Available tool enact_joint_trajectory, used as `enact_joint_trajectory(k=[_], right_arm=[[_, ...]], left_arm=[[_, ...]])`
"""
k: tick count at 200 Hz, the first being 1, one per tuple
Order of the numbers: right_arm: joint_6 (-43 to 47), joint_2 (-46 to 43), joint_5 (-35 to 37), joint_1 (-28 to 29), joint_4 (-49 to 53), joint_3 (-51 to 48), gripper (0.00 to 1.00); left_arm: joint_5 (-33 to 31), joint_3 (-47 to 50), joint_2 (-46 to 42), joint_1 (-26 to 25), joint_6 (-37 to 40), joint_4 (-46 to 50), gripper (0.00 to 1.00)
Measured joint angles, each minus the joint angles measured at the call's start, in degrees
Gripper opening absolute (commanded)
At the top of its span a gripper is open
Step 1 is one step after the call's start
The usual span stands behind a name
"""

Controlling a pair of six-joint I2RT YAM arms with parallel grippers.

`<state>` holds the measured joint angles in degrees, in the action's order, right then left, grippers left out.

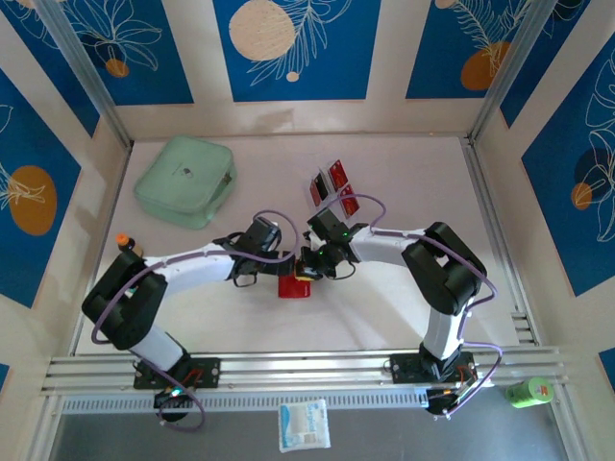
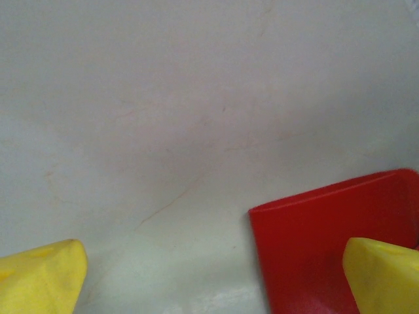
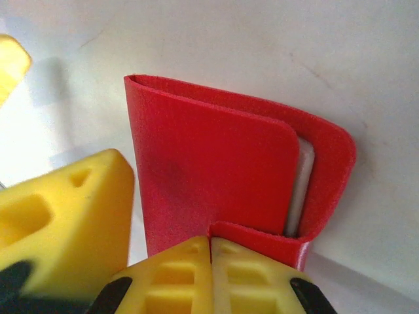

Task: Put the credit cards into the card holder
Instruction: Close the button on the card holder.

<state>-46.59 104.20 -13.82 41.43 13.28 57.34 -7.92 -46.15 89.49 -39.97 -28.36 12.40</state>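
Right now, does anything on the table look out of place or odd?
Nothing spilled or damaged. The card holder lies folded, a pale edge peeking from its open side in the right wrist view, while the credit cards stand apart in a rack.

no text, number or brand can be read in any view. green bottle [image 1: 529, 391], five o'clock: label with a red mark. white packet [image 1: 304, 424], six o'clock: bluish print. mint case [image 1: 184, 181], ten o'clock: small dark tag. all are too small to read.
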Motion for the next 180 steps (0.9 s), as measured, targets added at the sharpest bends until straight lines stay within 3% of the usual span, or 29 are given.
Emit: enact_joint_trajectory(k=[99,180], right_arm=[[-0.63,3.67,-0.79,-0.31,7.15,5.09,0.00],[-0.37,2.47,-2.84,-1.11,5.46,4.22,0.00]], left_arm=[[0.35,4.57,-0.15,0.00,-0.22,-4.07,1.00],[0.17,5.62,-0.66,0.00,-0.22,-5.57,1.00]])
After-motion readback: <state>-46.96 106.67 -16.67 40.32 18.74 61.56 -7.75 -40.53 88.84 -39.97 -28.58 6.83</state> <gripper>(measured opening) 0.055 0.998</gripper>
